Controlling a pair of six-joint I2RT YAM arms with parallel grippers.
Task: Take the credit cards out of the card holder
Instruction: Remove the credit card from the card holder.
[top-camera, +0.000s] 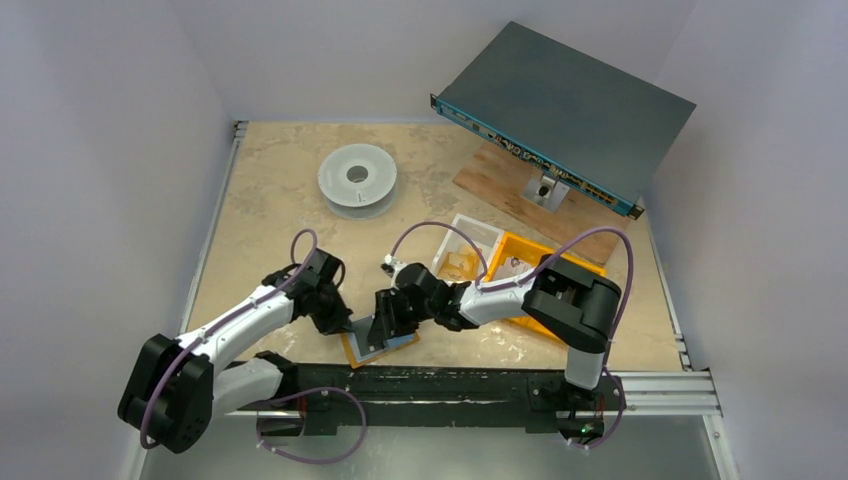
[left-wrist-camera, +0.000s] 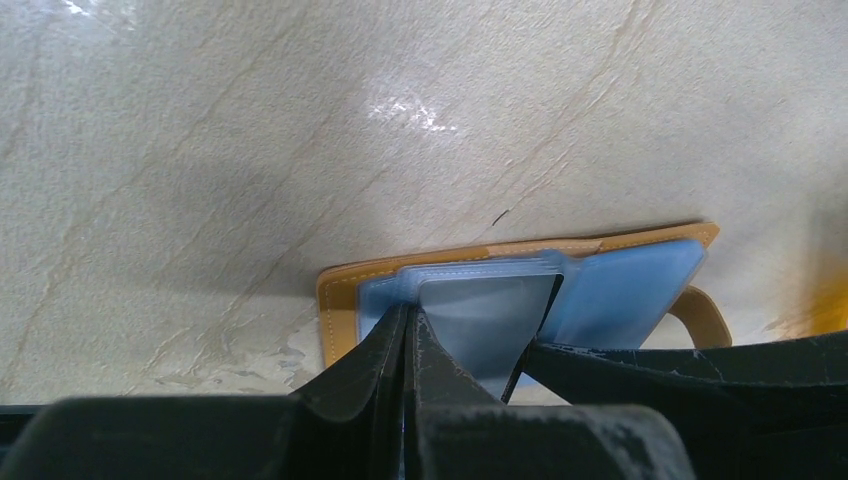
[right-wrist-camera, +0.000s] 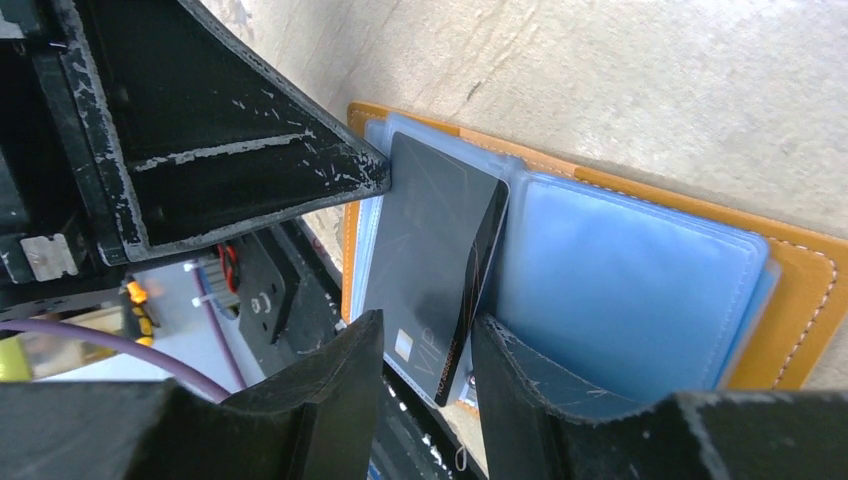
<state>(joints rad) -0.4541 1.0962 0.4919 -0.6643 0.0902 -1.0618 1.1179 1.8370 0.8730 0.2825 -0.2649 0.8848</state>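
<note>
The mustard card holder lies open on the beige table at the lower centre of the top view, its blue plastic sleeves facing up. The left gripper has its jaws pressed together, pinching the edge of a sleeve on the holder's left half. The right gripper has its jaws partly spread around a black card, with its lower end loose between the fingers.

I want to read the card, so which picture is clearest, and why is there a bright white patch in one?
Right wrist view: the dark card is sharp, and its VIP lettering is readable. Left wrist view: glare makes the white patch on the table, and the left gripper is fairly sharp even though it is so close. Top view: even light, soft shadows, card too small to read.
</note>
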